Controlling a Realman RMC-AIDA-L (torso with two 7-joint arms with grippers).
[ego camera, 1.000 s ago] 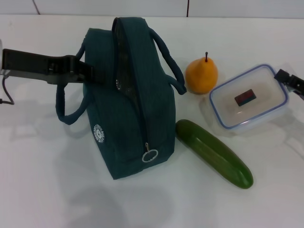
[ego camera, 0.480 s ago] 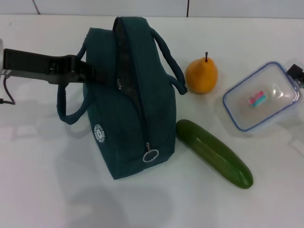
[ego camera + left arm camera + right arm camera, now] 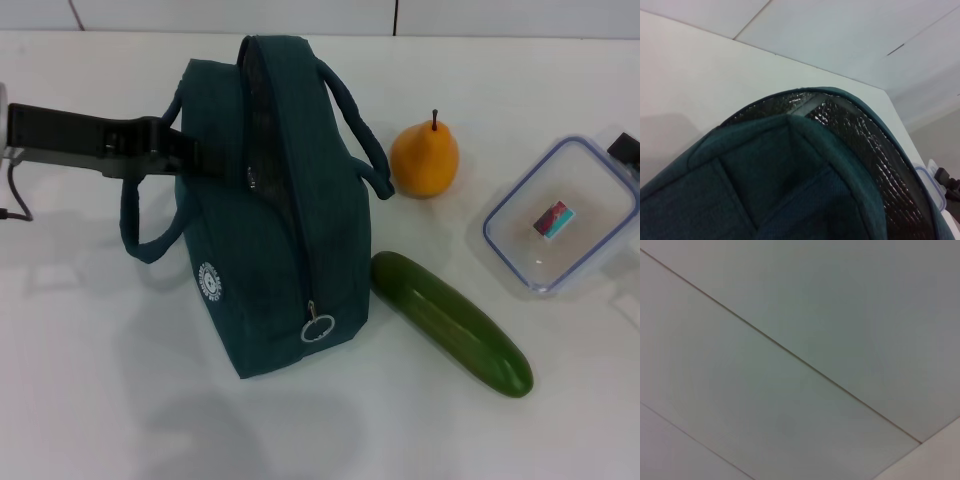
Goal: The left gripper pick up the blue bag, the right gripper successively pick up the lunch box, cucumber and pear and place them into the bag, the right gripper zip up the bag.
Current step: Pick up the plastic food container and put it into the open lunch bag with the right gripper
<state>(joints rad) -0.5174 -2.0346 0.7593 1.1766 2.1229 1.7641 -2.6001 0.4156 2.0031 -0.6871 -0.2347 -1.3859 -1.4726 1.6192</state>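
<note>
The blue bag [image 3: 280, 210] stands on the white table with its top zipper open, showing silver lining [image 3: 865, 145] in the left wrist view. My left gripper [image 3: 180, 152] reaches in from the left and is shut on the bag's side by a handle. The lunch box [image 3: 560, 215] hangs tilted at the right edge, its blue rim facing me. My right gripper [image 3: 625, 150] holds its far corner and mostly lies out of view. The pear [image 3: 424, 158] sits right of the bag, and the cucumber [image 3: 450, 322] lies diagonally in front of it.
The bag's ring zipper pull [image 3: 316, 327] hangs at its near end. The table [image 3: 110, 400] is white, with a tiled wall behind it. The right wrist view shows only pale panels.
The lunch box has risen off the table, tilted up on edge and shifted right with my right gripper. The bag, the left arm, the pear and the cucumber have not moved.
</note>
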